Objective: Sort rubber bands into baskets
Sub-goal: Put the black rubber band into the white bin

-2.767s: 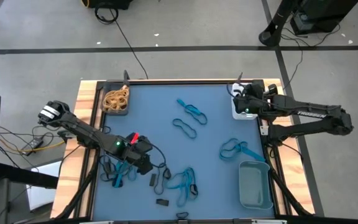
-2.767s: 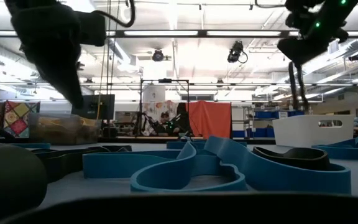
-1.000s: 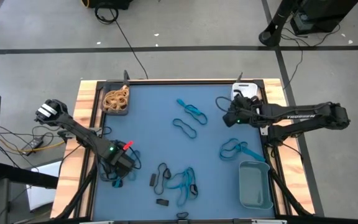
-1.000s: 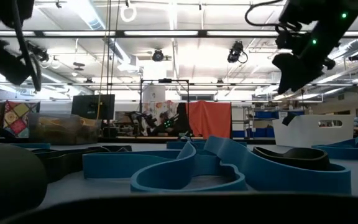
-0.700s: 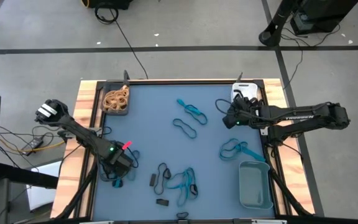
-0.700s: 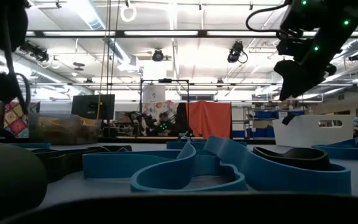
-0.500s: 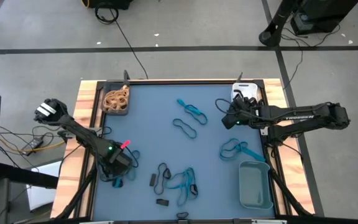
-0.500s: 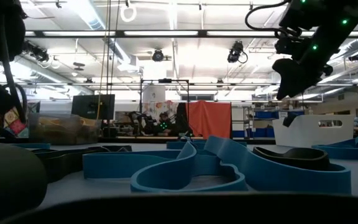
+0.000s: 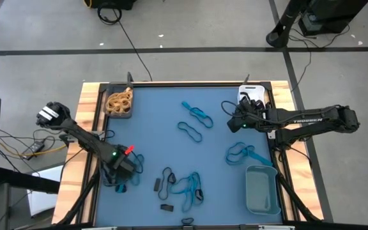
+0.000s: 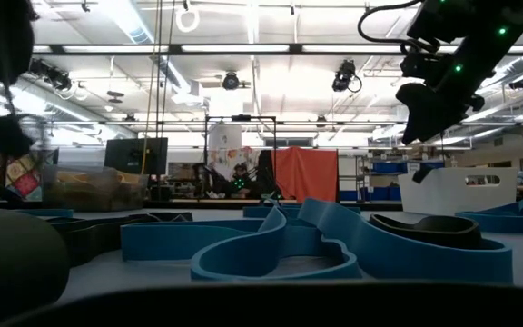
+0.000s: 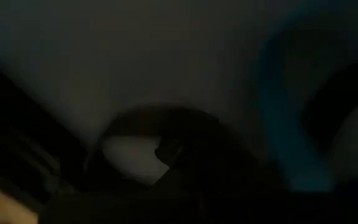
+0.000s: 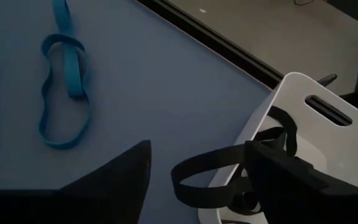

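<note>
Blue and black rubber bands lie scattered on the blue mat. My left gripper points down at the mat's near left part and is shut. A black band's loop and a blue band show close ahead of it in the dark left wrist view. My right gripper hangs open above the mat, just left of the white basket. A black band shows between its fingers, in front of the basket's corner. Tan bands fill the dark basket at the far left. The grey-teal basket stands near right. My left gripper comes down from above onto the black band's loop, which lies on the mat. The view is too dark to show which part the fingers have or how. My right gripper may touch the black band with one finger; I cannot tell.
More blue bands lie mid-mat and right of centre. Short black pieces lie near the front edge. A wooden frame borders the mat, and cables trail off the table's left side.
My left gripper has sunk toward the mat at the near left and moved toward the left edge. The bands on the mat lie as before.
</note>
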